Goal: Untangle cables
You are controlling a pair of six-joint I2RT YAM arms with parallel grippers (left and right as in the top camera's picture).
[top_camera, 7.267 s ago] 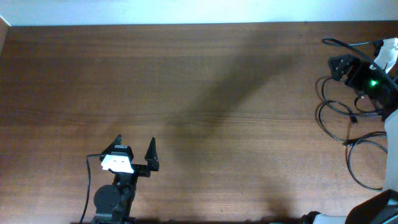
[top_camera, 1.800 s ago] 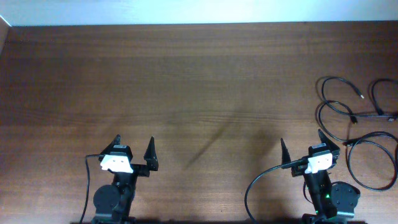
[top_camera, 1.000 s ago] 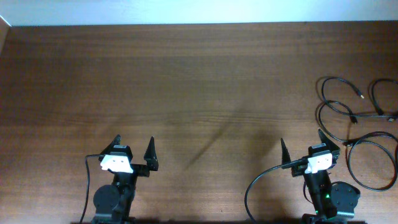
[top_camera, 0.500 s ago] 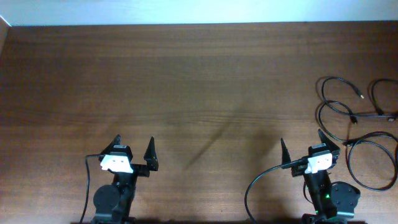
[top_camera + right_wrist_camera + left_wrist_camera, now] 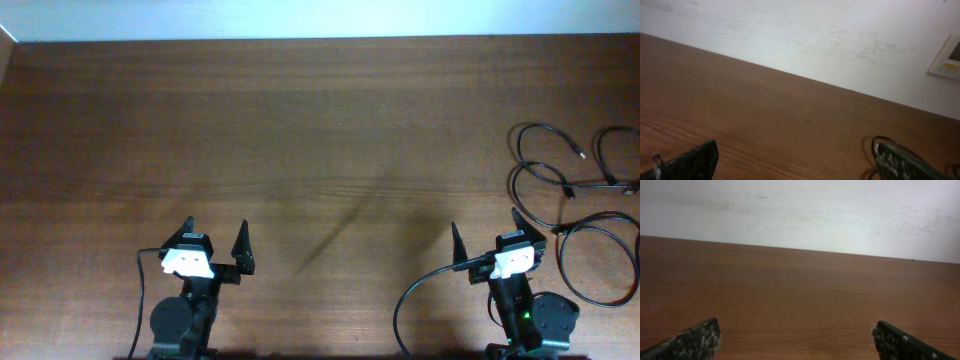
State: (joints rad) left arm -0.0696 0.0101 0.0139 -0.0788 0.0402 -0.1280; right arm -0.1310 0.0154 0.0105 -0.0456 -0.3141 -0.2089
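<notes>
Both arms are parked at the near edge of the worktop [image 5: 300,120], well apart from each other.

Left gripper [image 5: 216,224]: released, jaws spread wide, nothing between them. Its wrist view shows only bare wood and the white wall [image 5: 300,20] beyond the fingertips.

Right gripper [image 5: 486,225]: likewise released, jaws wide apart, nothing held. It sits near the cables [image 5: 566,188] but does not touch them.

Cables: thin black cords lying flat on the worktop at its far right side, just beyond and to the right of the right gripper. They form several overlapping loops, one group higher up and a larger loop nearer the right arm's base; some loops run off the right edge of the overhead view. Small plug ends show among the loops. Whether the cords are knotted or merely crossing cannot be told. In the right wrist view a short arc of cord appears beside the right-hand finger.

A thicker black wire [image 5: 400,305] curves from the right gripper's wrist. A white wall panel [image 5: 946,62] shows in the right wrist view.
</notes>
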